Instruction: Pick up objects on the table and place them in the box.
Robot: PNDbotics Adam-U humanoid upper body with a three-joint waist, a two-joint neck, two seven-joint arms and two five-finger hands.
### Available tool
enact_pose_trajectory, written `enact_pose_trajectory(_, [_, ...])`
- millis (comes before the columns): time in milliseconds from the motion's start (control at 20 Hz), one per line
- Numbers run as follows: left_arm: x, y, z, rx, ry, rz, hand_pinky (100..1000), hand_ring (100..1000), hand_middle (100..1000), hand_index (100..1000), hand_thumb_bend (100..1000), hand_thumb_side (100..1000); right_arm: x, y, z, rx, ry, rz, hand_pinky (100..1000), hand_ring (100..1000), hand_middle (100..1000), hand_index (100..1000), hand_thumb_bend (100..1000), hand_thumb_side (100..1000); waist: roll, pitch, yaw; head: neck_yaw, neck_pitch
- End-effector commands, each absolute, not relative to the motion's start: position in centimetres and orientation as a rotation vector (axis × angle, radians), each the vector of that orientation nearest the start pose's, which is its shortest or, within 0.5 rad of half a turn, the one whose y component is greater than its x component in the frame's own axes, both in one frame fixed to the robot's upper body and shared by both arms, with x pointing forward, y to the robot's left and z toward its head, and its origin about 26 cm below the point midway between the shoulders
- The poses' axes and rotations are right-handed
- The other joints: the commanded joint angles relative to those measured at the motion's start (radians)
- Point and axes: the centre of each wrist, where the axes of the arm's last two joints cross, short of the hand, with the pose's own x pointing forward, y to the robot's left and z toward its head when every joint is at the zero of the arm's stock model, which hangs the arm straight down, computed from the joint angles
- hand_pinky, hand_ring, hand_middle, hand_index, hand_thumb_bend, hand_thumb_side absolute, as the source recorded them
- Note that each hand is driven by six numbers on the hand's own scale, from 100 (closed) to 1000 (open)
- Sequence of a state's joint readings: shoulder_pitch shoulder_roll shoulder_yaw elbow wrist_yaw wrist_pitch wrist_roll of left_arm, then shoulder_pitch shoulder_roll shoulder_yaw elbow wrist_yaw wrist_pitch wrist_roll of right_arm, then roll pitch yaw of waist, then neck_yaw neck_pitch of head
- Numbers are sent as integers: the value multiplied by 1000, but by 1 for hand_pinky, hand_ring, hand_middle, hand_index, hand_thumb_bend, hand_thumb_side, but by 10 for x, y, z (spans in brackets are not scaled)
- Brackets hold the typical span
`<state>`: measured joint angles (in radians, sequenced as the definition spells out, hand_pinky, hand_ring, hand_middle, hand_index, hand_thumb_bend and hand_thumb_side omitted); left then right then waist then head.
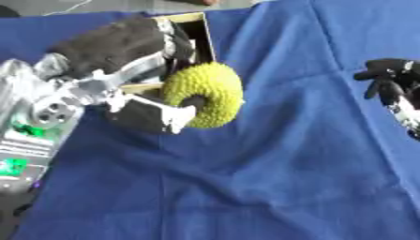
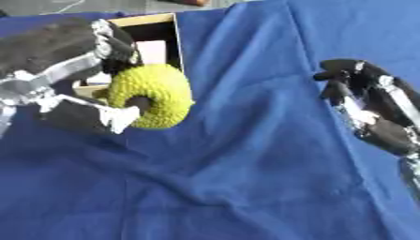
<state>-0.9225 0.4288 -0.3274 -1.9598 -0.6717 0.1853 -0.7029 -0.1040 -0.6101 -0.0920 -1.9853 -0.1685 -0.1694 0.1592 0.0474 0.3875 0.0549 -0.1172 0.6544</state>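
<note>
While the left hand grips a yellow ring, wrinkled blue cloth covers the table; right hand relaxed.

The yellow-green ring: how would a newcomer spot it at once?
Start at the blue cloth covering the table, then go to the open box at its far left. The yellow-green ring hangs at the box's near edge in the left hand, whose fingers hook its hole; nothing else is knobbly.

Knitted yellow ring, wrinkled blue cloth
</note>
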Motion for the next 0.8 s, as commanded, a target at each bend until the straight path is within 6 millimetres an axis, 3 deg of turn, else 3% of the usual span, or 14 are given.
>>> enact_pose_trajectory(50, [304, 157, 371, -1117, 2693, 2121, 480, 464, 460, 560, 100, 293, 272, -343, 198, -223, -2188, 699, 1000, 810, 476, 817, 100, 524, -4, -27, 1, -7, 4])
enact_pose_trajectory(350, [347, 157, 379, -1444, 2676, 1958, 485, 467, 461, 560, 100, 206, 273, -342, 197, -216, -2183, 704, 1000, 811, 476, 818, 100, 523, -4, -25, -2, 2, 8])
enact_pose_trajectory(800, [396, 160, 358, -1709, 2595, 1953, 494, 473, 465, 567, 100, 145, 273, -342, 198, -212, -2188, 706, 1000, 811, 476, 818, 100, 523, -6, -21, -6, 34, 12])
